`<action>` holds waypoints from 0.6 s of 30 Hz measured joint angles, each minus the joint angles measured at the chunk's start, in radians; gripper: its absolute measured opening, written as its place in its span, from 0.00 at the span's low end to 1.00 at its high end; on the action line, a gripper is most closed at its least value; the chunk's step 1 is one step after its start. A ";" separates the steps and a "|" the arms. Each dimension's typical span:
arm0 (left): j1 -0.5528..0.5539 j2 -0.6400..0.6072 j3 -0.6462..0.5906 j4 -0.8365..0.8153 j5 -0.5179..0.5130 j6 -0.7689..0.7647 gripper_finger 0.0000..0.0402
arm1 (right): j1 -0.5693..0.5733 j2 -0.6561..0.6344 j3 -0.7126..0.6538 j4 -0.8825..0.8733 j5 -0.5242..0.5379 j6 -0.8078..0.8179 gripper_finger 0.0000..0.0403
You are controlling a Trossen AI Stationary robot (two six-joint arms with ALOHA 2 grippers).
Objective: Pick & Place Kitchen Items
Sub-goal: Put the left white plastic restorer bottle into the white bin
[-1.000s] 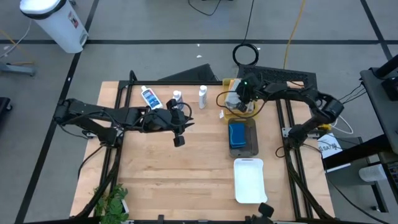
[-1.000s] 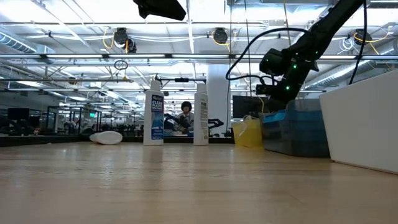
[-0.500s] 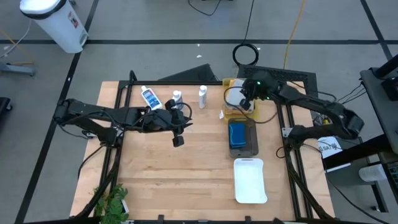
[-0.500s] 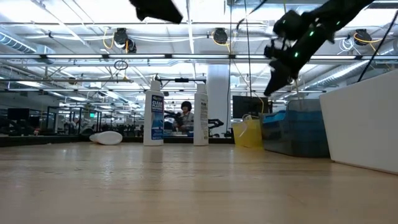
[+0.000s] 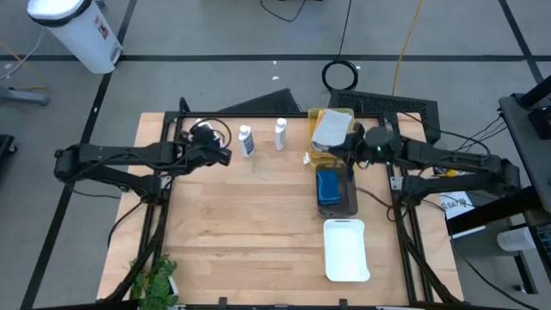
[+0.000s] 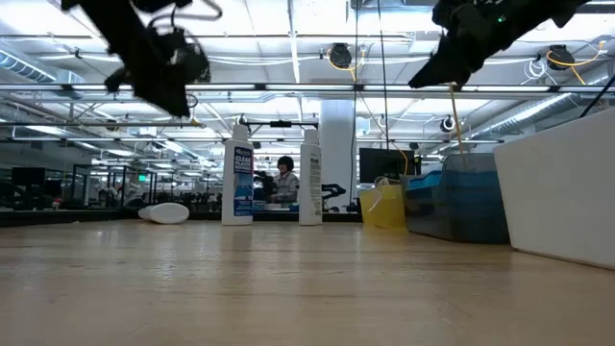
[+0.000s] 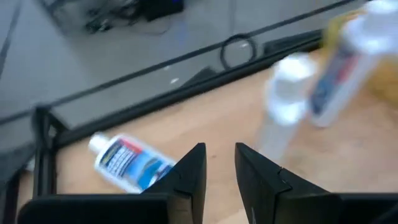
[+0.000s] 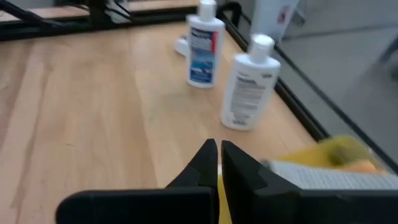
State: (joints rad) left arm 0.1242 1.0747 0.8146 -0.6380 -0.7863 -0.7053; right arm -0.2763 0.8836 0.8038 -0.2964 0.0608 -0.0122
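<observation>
At the far left of the table, the fallen bottle (image 7: 129, 163) lay on its side close to the back edge, well apart from the two upright bottles: the nearer upright bottle (image 5: 246, 140) and the second upright bottle (image 5: 281, 134) stood side by side near the middle of the back edge. The left gripper (image 5: 217, 155) hung above the wood between the fallen one and the upright pair, its fingers slightly apart with only a narrow gap and nothing between them. The right gripper (image 5: 351, 153) was raised over the yellow tray (image 5: 341, 113), where a grey folded towel (image 5: 329, 129) rested; its fingers were pressed almost together and carried nothing. Just in front, a folded blue cloth (image 5: 328, 187) sat in the dark grey tray (image 5: 350, 207), and the white tray (image 5: 346, 250) lay bare nearer the front edge.

The bottles looked like small plastic ones: probably light, stiff enough to pinch, with a smooth label that could slip. The fallen one would most likely roll if nudged from the side, so a grip across the middle of its body, fingers square to its long axis, seemed safest. The upright ones would tip easily; taking them low on the body, below the shoulder, should have kept them steady. The left wrist view was blurred, so whether the caps were fully on could not be told. The towel was soft and would sag; a pinch at a folded edge would have suited it.
</observation>
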 joint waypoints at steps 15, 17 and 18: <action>0.293 0.171 -0.158 0.163 0.195 -0.108 0.22 | 0.135 -0.023 -0.107 0.158 0.175 -0.079 0.00; 0.306 0.211 -0.158 0.179 0.206 -0.087 0.22 | 0.135 -0.024 -0.107 0.158 0.174 -0.080 0.00; 0.313 0.230 -0.158 0.183 0.206 -0.087 0.22 | 0.135 -0.024 -0.107 0.156 0.174 -0.081 0.00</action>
State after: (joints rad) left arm 0.4376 1.3049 0.6563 -0.4552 -0.5804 -0.7926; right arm -0.1417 0.8600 0.6964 -0.1399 0.2352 -0.0931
